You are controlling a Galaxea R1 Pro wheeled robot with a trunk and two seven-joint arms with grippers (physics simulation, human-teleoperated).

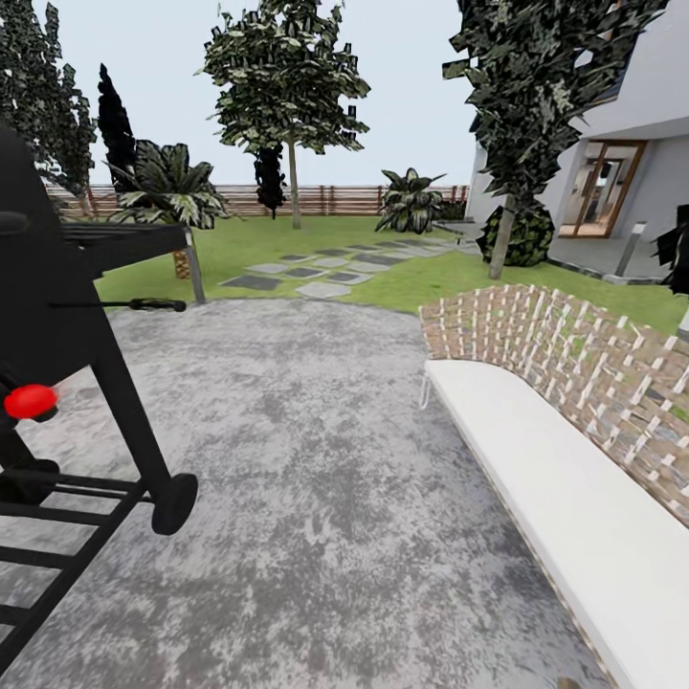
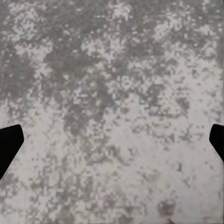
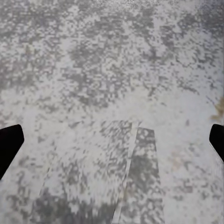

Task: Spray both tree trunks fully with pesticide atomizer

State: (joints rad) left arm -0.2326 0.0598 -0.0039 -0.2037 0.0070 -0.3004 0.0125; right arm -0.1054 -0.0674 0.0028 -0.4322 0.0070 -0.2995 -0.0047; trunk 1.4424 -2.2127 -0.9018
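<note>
mottled stone patio (image 1: 316, 459), woven wicker bench (image 1: 574, 354)

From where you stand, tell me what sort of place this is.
Most likely a house's back garden with a paved patio: a black barbecue grill and a cushioned wicker bench on mottled grey paving, then lawn, stepping stones and a wooden fence.

No text, label, brand, number or sign can be read anywhere
</note>
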